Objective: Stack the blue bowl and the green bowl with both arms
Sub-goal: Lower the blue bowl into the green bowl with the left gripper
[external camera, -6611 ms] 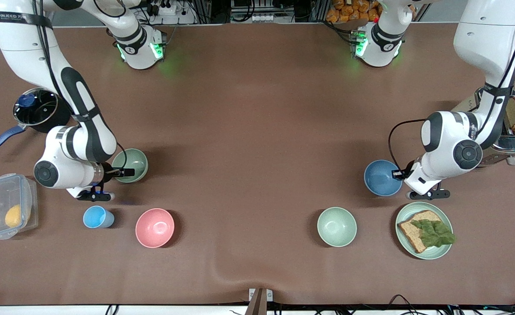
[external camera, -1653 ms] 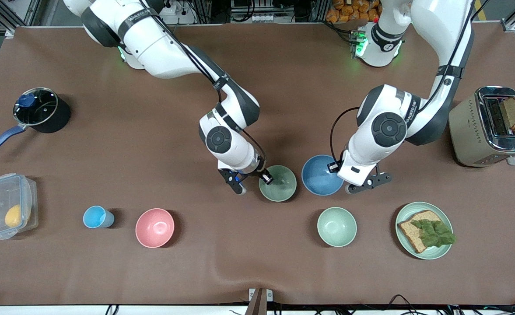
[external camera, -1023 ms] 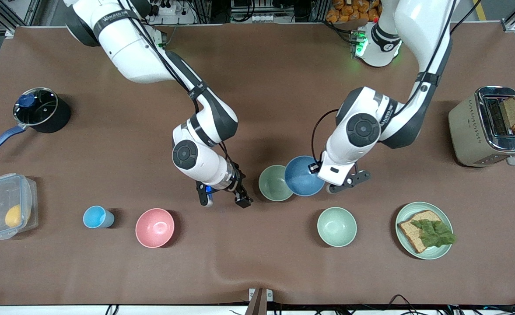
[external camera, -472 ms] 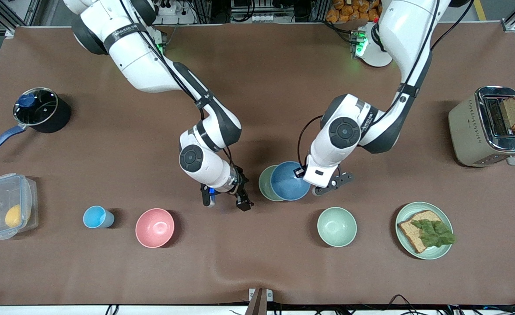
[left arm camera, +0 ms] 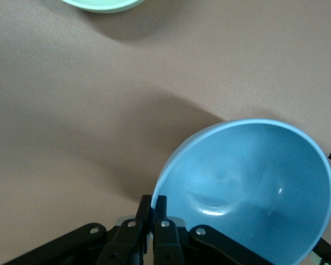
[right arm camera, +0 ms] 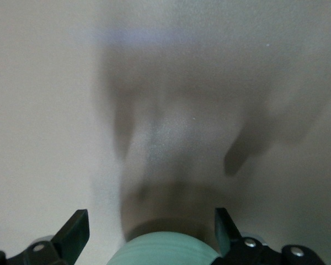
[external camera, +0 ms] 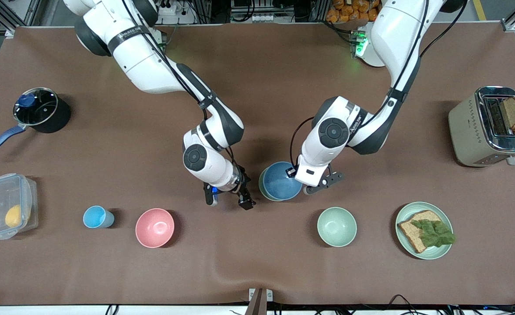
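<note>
My left gripper [external camera: 291, 171] pinches the rim of the blue bowl [external camera: 281, 180], holding it over the green bowl [external camera: 262, 186], which sits mid-table and shows only as a crescent at the blue one's edge. In the left wrist view my fingers [left arm camera: 153, 229] clamp that rim. My right gripper [external camera: 231, 202] hangs with jaws spread wide and empty, just beside the green bowl, toward the right arm's end.

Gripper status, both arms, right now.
Left gripper: shut on the blue bowl's rim, over the green bowl.
Right gripper: open, empty, beside the green bowl.
</note>
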`<state>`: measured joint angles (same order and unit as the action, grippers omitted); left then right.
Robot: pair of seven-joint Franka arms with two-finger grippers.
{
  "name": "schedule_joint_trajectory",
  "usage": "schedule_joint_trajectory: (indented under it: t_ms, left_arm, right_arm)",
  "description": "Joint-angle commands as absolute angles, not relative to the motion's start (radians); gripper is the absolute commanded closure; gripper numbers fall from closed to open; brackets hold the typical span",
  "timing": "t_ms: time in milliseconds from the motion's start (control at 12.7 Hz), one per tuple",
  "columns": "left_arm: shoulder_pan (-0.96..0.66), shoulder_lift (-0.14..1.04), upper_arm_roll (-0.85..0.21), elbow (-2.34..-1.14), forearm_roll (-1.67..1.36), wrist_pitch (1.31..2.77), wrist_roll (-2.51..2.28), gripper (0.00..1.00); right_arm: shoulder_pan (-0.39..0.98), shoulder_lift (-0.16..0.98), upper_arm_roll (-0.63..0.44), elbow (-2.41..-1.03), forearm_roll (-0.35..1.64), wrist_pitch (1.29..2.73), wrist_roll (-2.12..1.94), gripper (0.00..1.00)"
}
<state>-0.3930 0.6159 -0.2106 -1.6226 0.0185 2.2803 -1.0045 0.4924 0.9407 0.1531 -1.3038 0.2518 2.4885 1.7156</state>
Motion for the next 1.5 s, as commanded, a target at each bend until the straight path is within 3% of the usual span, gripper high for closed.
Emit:
schedule_joint_trajectory:
  t_ms: [0, 1181, 1259, 1417]
  left_arm:
    - [-0.41, 0.644, -0.207, -1.598, 0.0, 2.309, -1.029, 1.0]
    - [-0.425, 0.687, -0.207, -1.598, -0.002, 2.35, -1.034, 0.99]
    - [-0.423, 0.692, -0.207, -1.598, -0.002, 2.358, -1.035, 0.89]
    - [-0.423, 0.695, -0.207, -1.598, -0.017, 2.361, -1.034, 0.44]
  right_arm:
    - [0.497, 0.95, 0.152, -1.298, 0.252, 2.51, 1.738, 0.0]
    - [0.518, 0.962, 0.152, -1.299, 0.25, 2.531, 1.733, 0.0]
    - [0.52, 0.962, 0.152, -1.299, 0.25, 2.53, 1.732, 0.0]
    - [0.518, 0.962, 0.152, -1.299, 0.25, 2.531, 1.73, 0.0]
